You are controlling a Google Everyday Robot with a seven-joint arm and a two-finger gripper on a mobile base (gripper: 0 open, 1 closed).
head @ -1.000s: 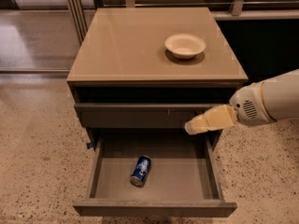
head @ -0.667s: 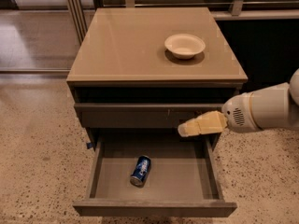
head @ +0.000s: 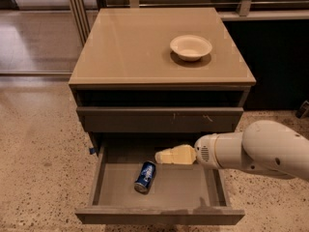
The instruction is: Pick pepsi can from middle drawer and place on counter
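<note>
The cream fingers (head: 177, 155) are wide open, gripping nothing; the gripper (head: 159, 156) hangs just below the frame's centre, over the back of the open middle drawer (head: 159, 215), tips pointing left. The pepsi can (head: 145, 176) lies on its side on the drawer floor, just lower left of the tips, not touching; the counter (head: 130, 47) fills the upper middle, a cream bowl (head: 190, 47) toward its right.

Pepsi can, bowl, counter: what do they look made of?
Pepsi can: likely thin metal, glossy printed blue wall, silver end.
Bowl: cream, smooth; ceramic or plastic, can't tell which.
Counter: tan slab, glossy, shows reflections; laminate or glass-topped, unclear.
Pincer: cream, matte, plastic-like; hovers over the open middle drawer, just beyond the can to the right.
</note>
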